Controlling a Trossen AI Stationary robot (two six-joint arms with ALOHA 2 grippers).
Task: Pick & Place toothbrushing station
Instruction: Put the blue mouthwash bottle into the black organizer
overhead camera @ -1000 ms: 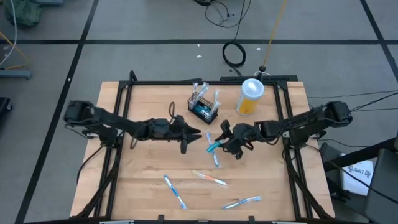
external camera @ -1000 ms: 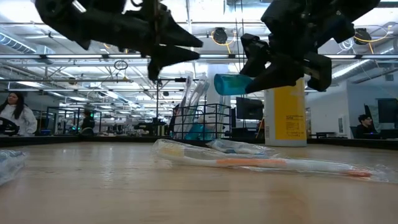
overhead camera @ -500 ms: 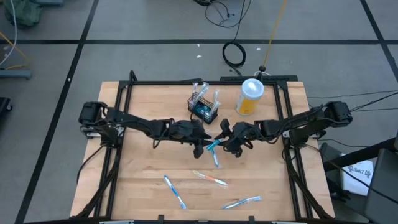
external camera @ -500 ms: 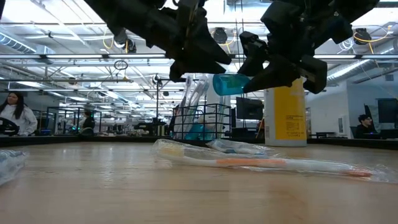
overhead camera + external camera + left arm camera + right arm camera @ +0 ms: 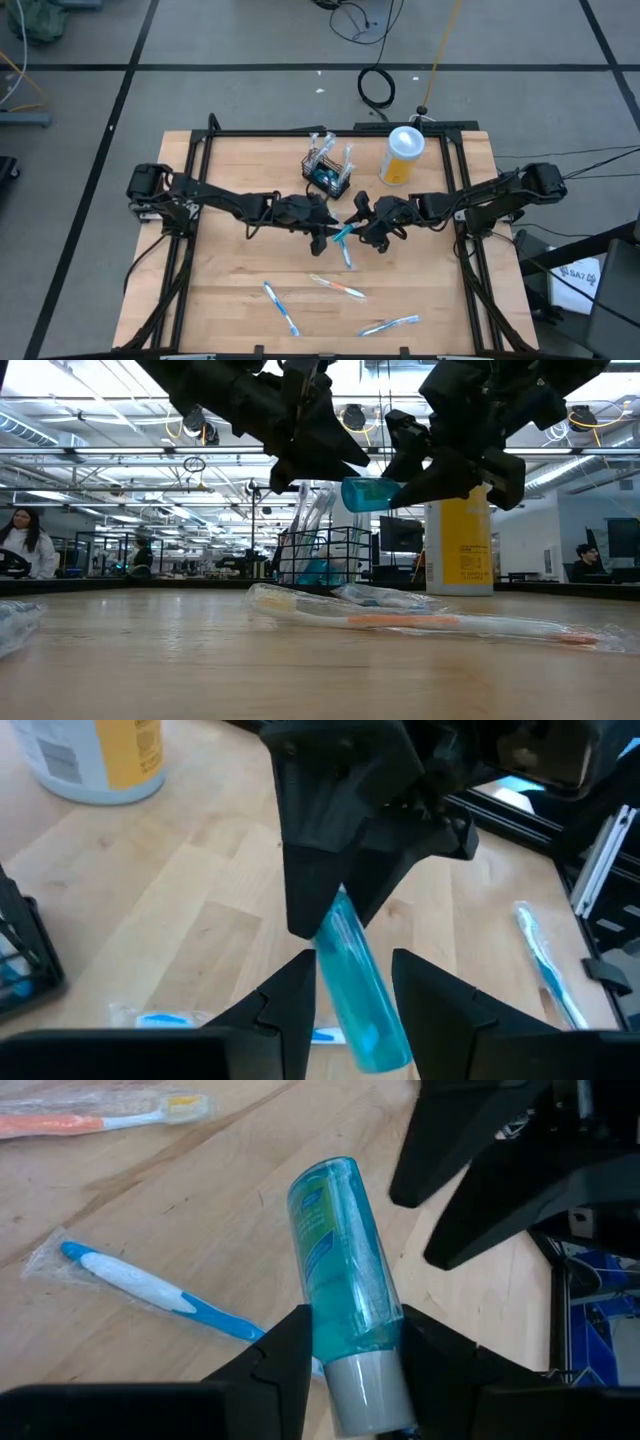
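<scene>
My right gripper [image 5: 358,230] is shut on a teal tube with a white cap [image 5: 340,1270], held above the table's middle. My left gripper [image 5: 330,227] is open. Its two fingers stand on either side of the tube's free end [image 5: 365,1020], and I cannot tell whether they touch it. The two grippers face each other, as the low view shows with the tube [image 5: 368,493] between them. The black wire-mesh basket [image 5: 328,178] stands on the table just beyond them, with wrapped toothbrushes sticking up out of it. My right gripper pinches the tube between its two fingers [image 5: 285,1360] at the cap end [image 5: 345,1342]. The fingers come slanting down from the table's right side and lie along the tube. The tube is lifted clear of the table, roughly level, its free end pointing toward my left gripper.
A yellow cup with a white lid [image 5: 403,155] stands right of the basket. Wrapped toothbrushes lie on the table under the grippers [image 5: 347,252] and nearer the front edge [image 5: 337,287], [image 5: 281,307], [image 5: 390,325]. A black frame [image 5: 190,170] borders the table.
My left gripper has moved toward the table's right edge, up to the free end of the tube, and has then kept still. My right gripper and the tube have stayed where they were.
</scene>
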